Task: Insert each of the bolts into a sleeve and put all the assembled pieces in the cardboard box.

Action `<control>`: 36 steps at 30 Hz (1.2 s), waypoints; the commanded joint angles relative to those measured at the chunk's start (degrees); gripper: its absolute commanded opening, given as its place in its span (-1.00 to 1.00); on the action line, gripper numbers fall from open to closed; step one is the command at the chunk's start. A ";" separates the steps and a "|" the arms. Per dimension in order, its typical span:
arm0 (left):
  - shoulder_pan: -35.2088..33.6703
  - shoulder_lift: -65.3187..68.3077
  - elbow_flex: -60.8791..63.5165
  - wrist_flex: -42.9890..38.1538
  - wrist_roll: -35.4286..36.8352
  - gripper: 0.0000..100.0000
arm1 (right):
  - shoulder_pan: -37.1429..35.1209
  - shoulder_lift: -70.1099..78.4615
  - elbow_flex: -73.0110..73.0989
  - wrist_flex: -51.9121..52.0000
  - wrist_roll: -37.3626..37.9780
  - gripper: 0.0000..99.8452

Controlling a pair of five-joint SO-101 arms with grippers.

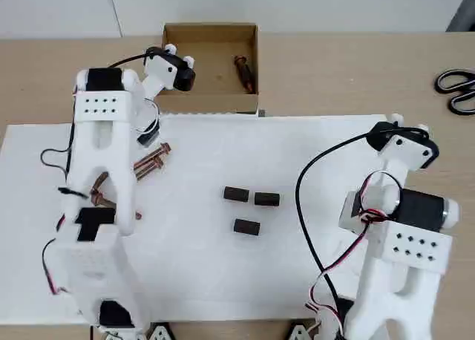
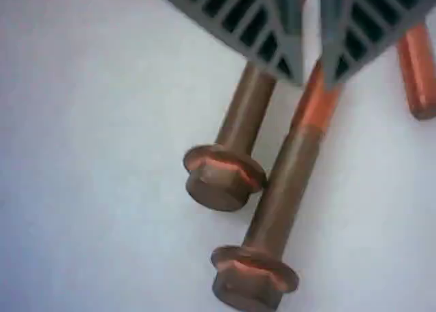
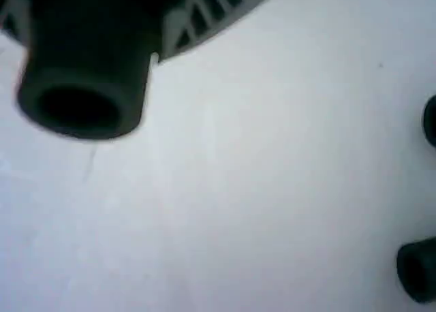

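My left gripper (image 2: 312,70) is low over a pair of copper bolts (image 2: 225,176) lying side by side on the white sheet. Its grey fingers (image 2: 272,26) are closed to a narrow gap above the orange end of the nearer bolt (image 2: 283,196). From above, this gripper (image 1: 148,137) is at the sheet's left side, by the bolts (image 1: 152,157). My right gripper (image 3: 92,33) is shut on a black sleeve (image 3: 82,87), its open bore facing the camera, above the sheet. Three loose sleeves (image 1: 246,226) lie mid-sheet. The cardboard box (image 1: 210,32) holds one assembled piece (image 1: 245,71).
More bolts (image 1: 100,195) lie partly under the left arm. Another bolt end (image 2: 417,73) lies beside the left gripper. Two loose sleeves (image 3: 417,268) are near the right gripper. Scissors (image 1: 456,87) rest at the far right, off the white sheet (image 1: 223,280).
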 commanded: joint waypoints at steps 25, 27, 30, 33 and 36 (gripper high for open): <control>0.09 15.12 -9.36 -1.49 -6.86 -0.85 | 0.22 -1.19 -0.26 -0.57 0.62 -0.99; 0.09 17.49 -12.35 -0.70 -6.86 -0.85 | 0.22 -1.19 -0.26 -0.57 0.62 -0.99; 0.09 20.40 -16.75 0.53 -6.86 -0.85 | 0.22 -1.19 -0.26 -0.57 0.62 -0.99; 0.18 23.38 -20.53 1.23 -6.86 -0.85 | 0.22 -1.19 -0.26 -0.57 0.62 -0.99; 0.18 26.37 -22.81 1.23 -6.86 -0.85 | 0.13 -1.19 -0.26 -0.57 0.62 -0.99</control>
